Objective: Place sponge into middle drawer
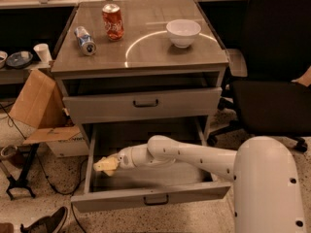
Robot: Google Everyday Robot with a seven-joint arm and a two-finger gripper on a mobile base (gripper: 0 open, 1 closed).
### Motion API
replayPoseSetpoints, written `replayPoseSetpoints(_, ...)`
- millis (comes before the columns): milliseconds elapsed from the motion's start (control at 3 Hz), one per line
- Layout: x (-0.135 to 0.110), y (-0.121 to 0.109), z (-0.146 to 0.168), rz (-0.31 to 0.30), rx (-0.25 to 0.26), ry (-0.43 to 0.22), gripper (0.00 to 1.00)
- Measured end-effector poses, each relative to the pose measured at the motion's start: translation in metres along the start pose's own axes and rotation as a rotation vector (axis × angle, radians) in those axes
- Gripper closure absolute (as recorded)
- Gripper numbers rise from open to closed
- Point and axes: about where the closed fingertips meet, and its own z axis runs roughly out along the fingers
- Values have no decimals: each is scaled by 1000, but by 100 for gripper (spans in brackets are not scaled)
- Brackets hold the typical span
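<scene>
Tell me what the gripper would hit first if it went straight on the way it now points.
Probably the side wall of the middle drawer at the picture's left; the gripper, opening around the sponge inside that open drawer, points at it. Depth is unclear.

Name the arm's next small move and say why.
Probably finish the release: the gripper is opening around the sponge inside the open middle drawer, near its left wall, so letting go there should drop it in. I cannot tell whether it touches the drawer floor.
</scene>
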Motion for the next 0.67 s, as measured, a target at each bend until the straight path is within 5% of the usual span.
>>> replayPoseSetpoints(333, 0, 0, 0, 0, 0, 0, 0)
replayPoseSetpoints(667, 0, 0, 0, 0, 0, 0, 0)
